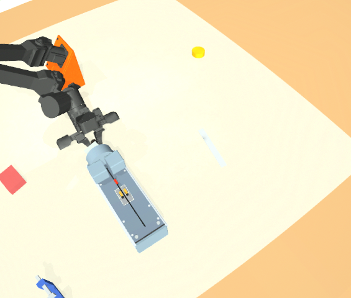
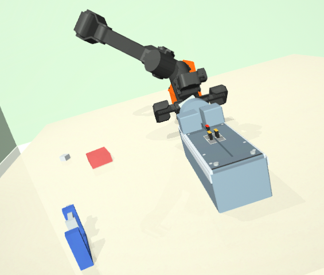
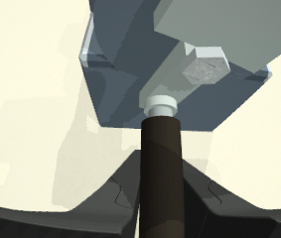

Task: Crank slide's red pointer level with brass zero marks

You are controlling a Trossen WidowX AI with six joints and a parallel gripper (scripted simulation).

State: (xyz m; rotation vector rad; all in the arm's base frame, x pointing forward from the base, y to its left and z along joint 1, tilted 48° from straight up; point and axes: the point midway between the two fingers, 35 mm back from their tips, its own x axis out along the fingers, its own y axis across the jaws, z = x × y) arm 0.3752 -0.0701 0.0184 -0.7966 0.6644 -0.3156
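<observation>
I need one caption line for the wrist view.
Gripper shut on the dark crank handle below the blue-grey machine.

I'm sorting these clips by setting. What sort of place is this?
Probably a robot test bench: a bare cream table with one arm, its gripper shut on the crank handle of a grey-blue machine, and scattered props like a yellow disc.

machine body [image 1: 143, 205]: smooth matt blue-grey | crank handle [image 3: 162, 185]: dark, matt | mat [image 1: 265, 160]: matt cream
</observation>
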